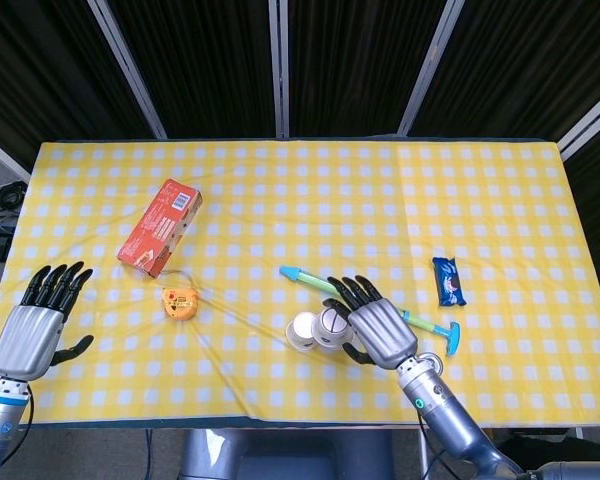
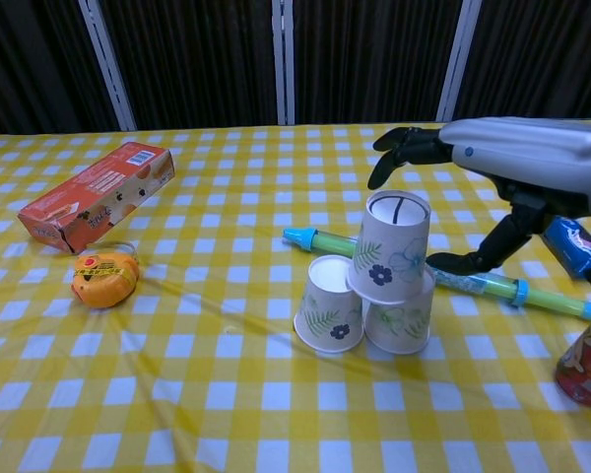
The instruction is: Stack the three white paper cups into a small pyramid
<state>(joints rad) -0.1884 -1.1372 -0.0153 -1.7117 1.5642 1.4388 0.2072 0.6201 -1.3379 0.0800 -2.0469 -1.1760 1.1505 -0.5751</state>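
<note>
Now finding the right hand spread wide and holding nothing, arching over the top cup from its right. Seeing the fingers hanging clear above the upturned base and the thumb reaching in low beside the wall; not managing to tell whether that thumb is touching.

Placing the top cup upside down on the left cup and the right cup, both inverted and touching each other near the table's front edge. Noting its long axis tilting, the upper end leaning a little toward the right hand rather than standing upright. Judging the pyramid nearly built, with any coming move turning on that lean.

Counting the right hand as by far the nearer, with the left hand open, fingers apart, well away at the left edge.

Reading the yellow checked cloth as soft and slightly wrinkled, so not perfectly firm footing. Marking a blue-green stick just behind the cups, a can near the right wrist, a red box and an orange thing well apart to the left.
</note>
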